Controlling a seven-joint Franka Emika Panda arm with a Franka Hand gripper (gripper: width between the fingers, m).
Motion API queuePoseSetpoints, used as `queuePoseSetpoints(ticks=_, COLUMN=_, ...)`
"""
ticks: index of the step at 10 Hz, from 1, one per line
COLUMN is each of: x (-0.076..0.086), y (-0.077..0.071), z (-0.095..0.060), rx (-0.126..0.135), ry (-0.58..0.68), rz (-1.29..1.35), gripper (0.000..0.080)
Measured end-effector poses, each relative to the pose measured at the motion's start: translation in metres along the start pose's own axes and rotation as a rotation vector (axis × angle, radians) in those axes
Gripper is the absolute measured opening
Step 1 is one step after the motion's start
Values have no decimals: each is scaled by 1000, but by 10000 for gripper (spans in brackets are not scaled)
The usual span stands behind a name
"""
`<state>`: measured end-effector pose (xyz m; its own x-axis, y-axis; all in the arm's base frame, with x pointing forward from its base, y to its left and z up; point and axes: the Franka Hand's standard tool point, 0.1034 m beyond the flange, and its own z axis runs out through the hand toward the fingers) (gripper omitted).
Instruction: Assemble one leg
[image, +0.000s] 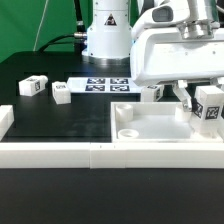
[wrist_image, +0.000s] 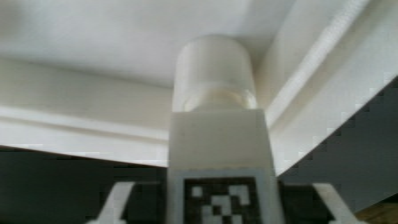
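My wrist view shows the small white stubby plastic leg (wrist_image: 221, 110), square tag on its side, held tight by the two-finger gripper (wrist_image: 221, 205), its rounded end at an inner corner of the large flat white square panel (wrist_image: 89, 60); whether they touch I cannot tell. Only the exterior view shows a second tagged leg (image: 32, 86) and a third tagged leg (image: 60, 92), well apart from that panel. The fingertips show in the wrist view, and one shows in the exterior view.

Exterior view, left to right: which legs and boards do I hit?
far-left leg → second leg → marker board → held leg. The small part by the arm is left out because it is overlapped.
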<state>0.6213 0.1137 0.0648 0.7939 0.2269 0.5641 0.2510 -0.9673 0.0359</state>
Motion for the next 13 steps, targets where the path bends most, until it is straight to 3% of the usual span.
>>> queuePoseSetpoints(ticks=3, x=0, y=1, z=1, rx=1, ry=-6, rz=1, gripper=290)
queuePoseSetpoints(ticks=5, x=0, y=1, z=1, rx=1, ry=-6, rz=1, gripper=607)
queuePoseSetpoints(ticks=11, x=0, y=1, z=1, rx=1, ry=-6, rz=1, gripper=649)
queuePoseSetpoints(ticks=13, x=14, y=1, z=-17, rx=7, ry=-27, rz=3, gripper=649)
